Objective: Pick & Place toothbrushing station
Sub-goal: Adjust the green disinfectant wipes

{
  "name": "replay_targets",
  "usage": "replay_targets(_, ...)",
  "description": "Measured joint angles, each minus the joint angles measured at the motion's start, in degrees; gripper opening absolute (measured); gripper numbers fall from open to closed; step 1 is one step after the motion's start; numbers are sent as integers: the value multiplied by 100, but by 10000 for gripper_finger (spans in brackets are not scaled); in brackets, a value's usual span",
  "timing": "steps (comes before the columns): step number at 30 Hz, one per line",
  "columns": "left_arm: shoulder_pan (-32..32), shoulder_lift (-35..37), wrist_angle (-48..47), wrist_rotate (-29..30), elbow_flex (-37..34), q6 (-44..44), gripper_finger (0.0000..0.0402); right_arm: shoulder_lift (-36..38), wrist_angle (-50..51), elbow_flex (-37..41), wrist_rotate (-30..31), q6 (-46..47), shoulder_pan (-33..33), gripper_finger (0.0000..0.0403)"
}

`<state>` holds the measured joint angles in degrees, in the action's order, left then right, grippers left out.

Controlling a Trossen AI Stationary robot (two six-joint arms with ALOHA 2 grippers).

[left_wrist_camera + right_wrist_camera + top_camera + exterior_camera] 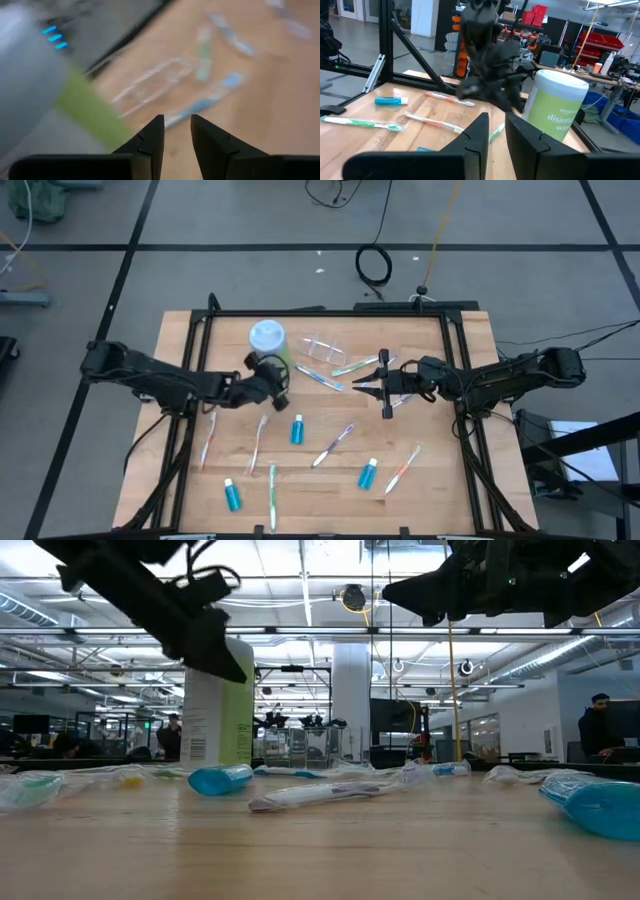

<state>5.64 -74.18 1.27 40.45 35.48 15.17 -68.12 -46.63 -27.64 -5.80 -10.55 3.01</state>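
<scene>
The toothbrushing station lies scattered on the wooden table (180, 480). The clear toothbrush holder lies on its side at the far middle. Several pastel toothbrushes (333, 445) lie flat around it and toward the near edge. Three blue white-capped tubes (297, 430) (368, 473) (232, 495) lie on their sides. My left gripper (285, 385) hangs above the table just near of a white and green wipes canister (267, 340), slightly open with nothing between its fingers (152, 137). My right gripper (358, 383) hovers right of centre, pointing toward the left one, slightly open and holding nothing (497, 130).
The wipes canister (215, 705) stands upright at the far left of the table, close to my left gripper. A black frame (320, 312) runs around the table's edges. People sit in the room (600, 725) beyond the table.
</scene>
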Motion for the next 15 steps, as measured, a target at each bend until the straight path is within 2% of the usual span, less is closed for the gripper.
replay_targets(3, -6, -304, 8, 721, -2, 635, 102, 0, 0, 0, 0, 1, 0, 55)
replay_targets(8, -2, -678, 280, 1730, -2, 1113, 102, 0, 0, 0, 0, 3, 0, 55)
replay_targets(15, -77, -760, 290, 2422, -2, 1564, 102, 0, 2, 0, 0, 3, 0, 55)
